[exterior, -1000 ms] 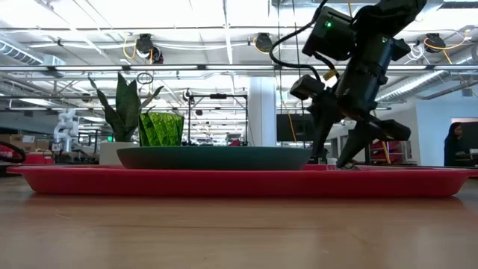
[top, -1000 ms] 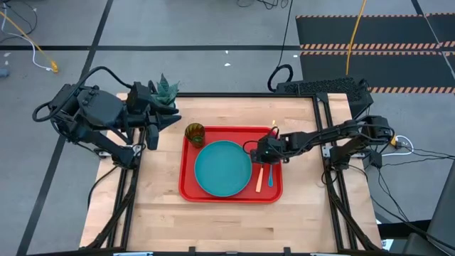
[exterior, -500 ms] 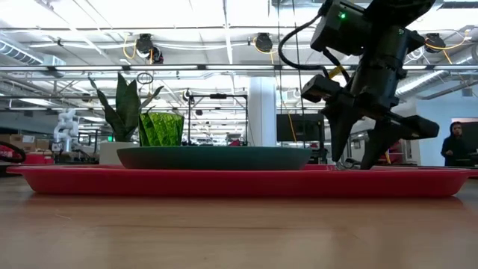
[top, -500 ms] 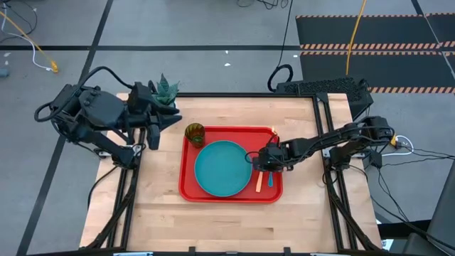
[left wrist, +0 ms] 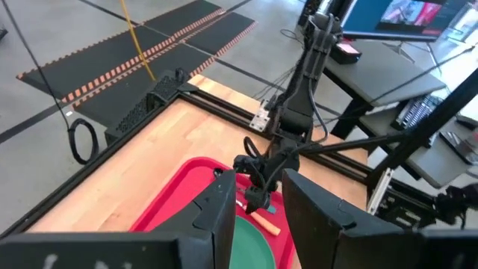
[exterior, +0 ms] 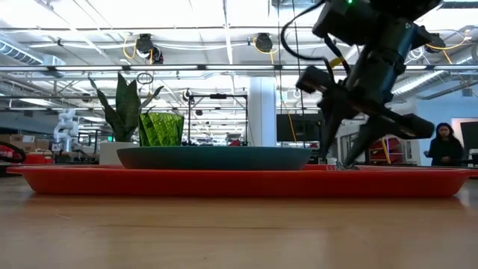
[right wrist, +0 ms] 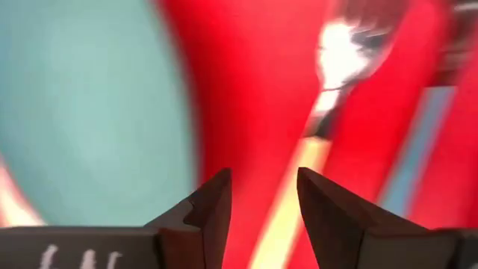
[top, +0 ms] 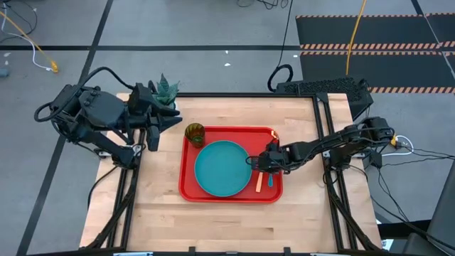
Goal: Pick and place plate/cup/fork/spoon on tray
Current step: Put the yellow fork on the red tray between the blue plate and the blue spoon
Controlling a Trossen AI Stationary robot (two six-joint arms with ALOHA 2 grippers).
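The red tray (top: 189, 189) lies mid-table. On it rest the teal plate (top: 220, 169), the green cup (top: 195, 133) at its far left corner, and, side by side along its right side, the orange-handled fork (top: 259, 180) and the blue-handled spoon (top: 269, 180). My right gripper (top: 260, 163) slants down over the tray between the plate and the fork's tines (right wrist: 340, 45). It is open, with red tray and the fork's handle showing between its fingers. My left gripper (left wrist: 258, 198) waits open, raised over the table's far left.
A potted plant (top: 166, 91) stands at the table's far left corner, by my left arm. Bare wood (top: 227, 220) lies between the tray and the near edge. A person (exterior: 444, 146) stands in the room far behind the table.
My right gripper has moved along the tray's right side toward the table's near edge, staying low over the tray, and has rolled about its own pointing line. The plate, cup, fork and spoon lie where they were.
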